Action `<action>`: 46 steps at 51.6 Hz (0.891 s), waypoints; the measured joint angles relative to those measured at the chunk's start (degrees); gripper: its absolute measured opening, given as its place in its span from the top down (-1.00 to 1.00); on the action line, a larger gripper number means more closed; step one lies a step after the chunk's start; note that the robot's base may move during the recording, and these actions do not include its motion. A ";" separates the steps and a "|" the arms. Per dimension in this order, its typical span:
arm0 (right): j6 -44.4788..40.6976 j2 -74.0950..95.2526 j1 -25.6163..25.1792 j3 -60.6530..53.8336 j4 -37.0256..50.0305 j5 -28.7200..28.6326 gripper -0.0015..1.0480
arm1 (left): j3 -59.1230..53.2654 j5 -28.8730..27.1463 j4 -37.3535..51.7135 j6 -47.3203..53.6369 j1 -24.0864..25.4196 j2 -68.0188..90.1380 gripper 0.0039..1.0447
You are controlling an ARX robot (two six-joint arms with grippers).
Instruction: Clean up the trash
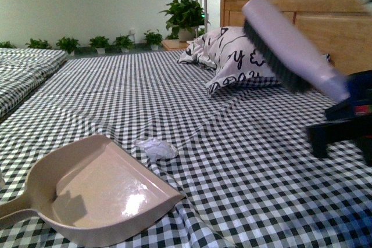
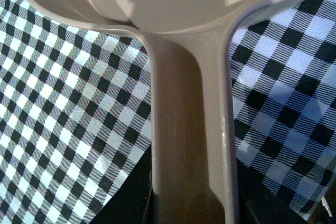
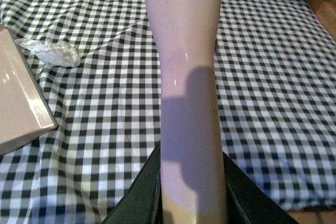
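Note:
The trash (image 1: 156,148) is a small crumpled white wad on the checked bedcover, just beyond the far edge of the beige dustpan (image 1: 102,190); it also shows as the trash (image 3: 51,52) in the right wrist view. My left gripper (image 2: 191,208) is shut on the dustpan handle (image 2: 189,129); the pan rests on the cover at front left. My right gripper (image 3: 191,203) is shut on the pale brush handle (image 3: 184,77). The brush (image 1: 285,45) hangs in the air at the right, dark bristles facing down-left, well apart from the trash.
A patterned pillow (image 1: 232,56) lies at the back right against a wooden headboard (image 1: 302,4). Potted plants (image 1: 185,15) line the far wall. A second checked mattress (image 1: 23,74) lies at the left.

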 joint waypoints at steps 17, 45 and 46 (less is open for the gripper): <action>-10.23 35.23 2.43 18.38 10.67 2.14 0.62 | 0.00 0.00 0.00 0.04 0.00 0.02 0.52; -17.29 51.34 -3.23 24.98 12.83 4.79 0.62 | 0.00 -0.02 -0.02 0.07 0.00 0.02 0.52; -17.27 51.60 -3.10 25.07 12.39 4.72 0.62 | 0.00 -0.02 -0.02 0.07 0.00 0.02 0.52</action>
